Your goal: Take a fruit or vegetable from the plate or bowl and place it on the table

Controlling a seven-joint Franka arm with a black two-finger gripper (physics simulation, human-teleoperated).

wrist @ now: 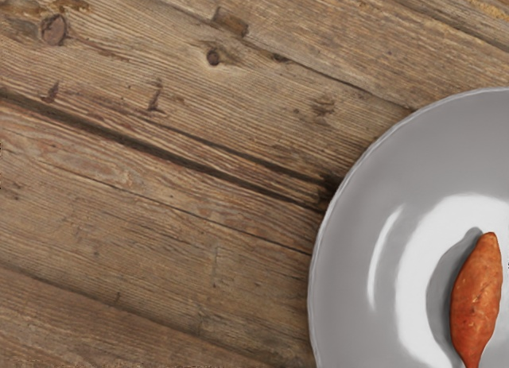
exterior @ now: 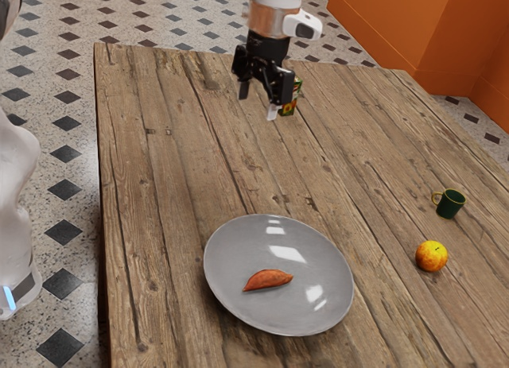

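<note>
Nearest the exterior camera, the sweet potato lies on the grey plate, which rests on the table. I judge the step in hand to be the reach: bring the pincer over the middle of the sweet potato, go straight down with one finger to each side of its thick waist, and stop short of pressing on the plate. Pinching near a tapered end could make it roll or swing, and the rim wants clearing on the lift. Its long axis runs mostly crosswise in the exterior view, one tip toward that view's left and slightly nearer, the other toward its right; the fingers should close across that line. Farther off, the apple and the green mug stand on the table. Farther again, the pincer hangs high, fingers spread, nothing between them, partly hiding a small box.
</note>
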